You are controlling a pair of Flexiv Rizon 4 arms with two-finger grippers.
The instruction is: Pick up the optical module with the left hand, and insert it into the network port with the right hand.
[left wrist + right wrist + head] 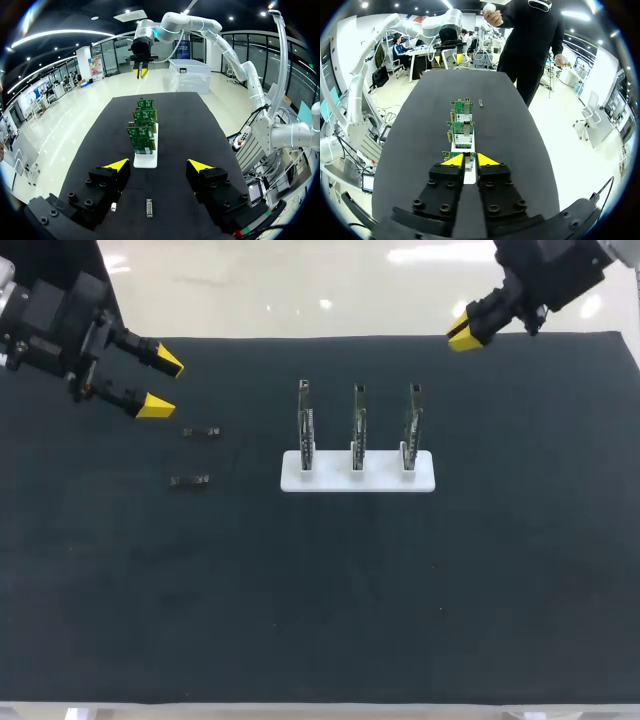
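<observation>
Two small dark optical modules lie on the black mat, one nearer the back and one in front of it. My left gripper hovers open just left of them. In the left wrist view one module lies under the gap of the left gripper, and the other is partly hidden by a finger. Three upright circuit boards with ports stand in a white base. My right gripper hangs at the far right back edge. Its fingers are a narrow gap apart and hold nothing.
The white base with its boards stands mid-table between the two arms; in the right wrist view the boards line up ahead of that gripper. Bare black mat stretches in front of the base to the near edge.
</observation>
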